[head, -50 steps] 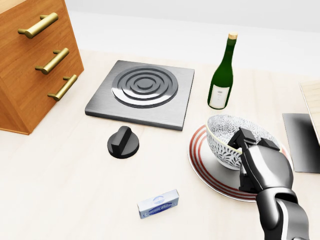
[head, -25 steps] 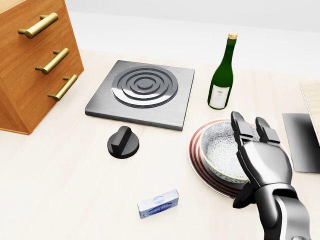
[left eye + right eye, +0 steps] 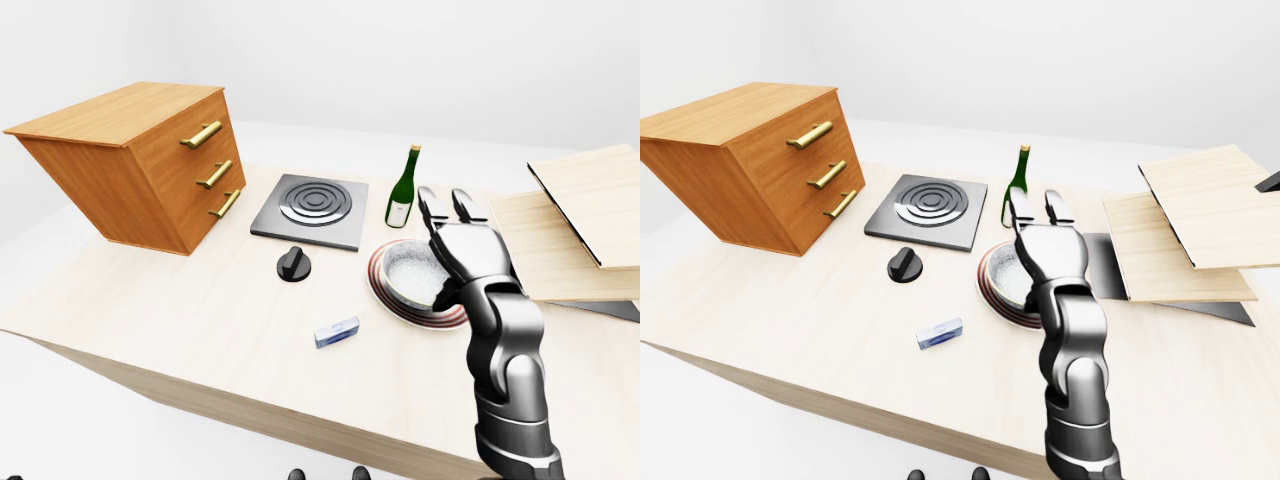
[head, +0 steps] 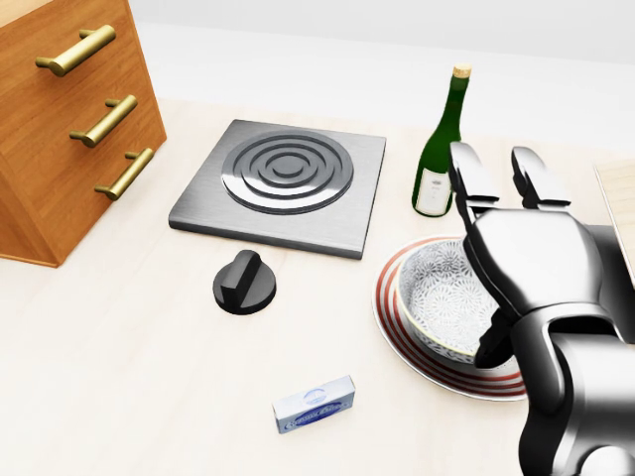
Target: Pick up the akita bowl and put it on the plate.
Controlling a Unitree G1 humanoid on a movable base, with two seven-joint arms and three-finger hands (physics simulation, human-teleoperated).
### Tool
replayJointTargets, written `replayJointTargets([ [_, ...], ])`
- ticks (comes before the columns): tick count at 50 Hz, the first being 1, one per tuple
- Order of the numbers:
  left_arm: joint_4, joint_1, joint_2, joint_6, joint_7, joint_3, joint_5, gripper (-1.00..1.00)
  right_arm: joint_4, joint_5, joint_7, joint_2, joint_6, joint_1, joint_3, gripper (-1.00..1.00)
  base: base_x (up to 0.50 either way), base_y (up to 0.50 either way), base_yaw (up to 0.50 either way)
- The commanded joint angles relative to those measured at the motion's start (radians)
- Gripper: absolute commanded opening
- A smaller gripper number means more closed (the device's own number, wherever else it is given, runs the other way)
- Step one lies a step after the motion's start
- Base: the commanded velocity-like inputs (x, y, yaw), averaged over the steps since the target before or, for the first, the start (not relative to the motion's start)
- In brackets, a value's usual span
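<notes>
- A second ago the right hand [image 4: 524,256] held the bowl [image 4: 437,297] tilted over the plate [image 4: 384,302]. Now the bowl sits level and upright inside the plate's striped rim.
- Half a second ago the hand stood low beside the bowl. It has since lifted and come nearer the camera, so it looks larger in the head view. The table and the other things have not shifted, so the camera stayed put.
- The hand has let go: its fingers [image 4: 472,178] are stretched out straight, pointing toward the bottle [image 4: 440,149], and they wrap around nothing.
- By my reading the placing is done, and only drawing the arm clear remains.
- The hand covers the right side of both bowl and plate, so how well the bowl is centred cannot be checked there.
- The thumb shows as a dark shape at the bowl's right rim. It is probably just above the rim, but no view settles whether it touches.
- The left hand is in no view.
- The dark sheet [image 3: 612,310] at the right lies mostly behind the arm and under the wooden boards [image 3: 580,205].
</notes>
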State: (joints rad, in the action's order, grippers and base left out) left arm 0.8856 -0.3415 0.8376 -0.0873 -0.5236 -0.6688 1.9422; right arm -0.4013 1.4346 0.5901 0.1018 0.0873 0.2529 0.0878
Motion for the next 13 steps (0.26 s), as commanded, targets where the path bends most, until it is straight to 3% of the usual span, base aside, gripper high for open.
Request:
replayJointTargets([
  [1, -0.014, -0.022, 0.006, 0.000, 0.000, 0.018, -0.013, 1.00, -0.049, -0.210, -0.027, -0.038, 0.000, 0.024, 0.025, 1.00, 0.00, 0.00, 0.00],
  [7, -0.014, -0.024, 0.007, 0.000, 0.000, 0.019, -0.013, 1.00, -0.075, -0.887, -0.205, -0.095, 0.000, 0.012, 0.127, 1.00, 0.00, 0.00, 0.00],
  [10, -0.015, -0.024, 0.007, 0.000, 0.000, 0.018, -0.012, 1.00, -0.014, -1.008, -0.295, -0.036, 0.000, -0.041, 0.102, 1.00, 0.00, 0.00, 0.00],
  [13, -0.012, -0.022, 0.006, 0.000, 0.000, 0.017, -0.011, 1.00, 0.031, -1.340, -0.312, -0.090, 0.000, -0.044, 0.168, 1.00, 0.00, 0.00, 0.00],
])
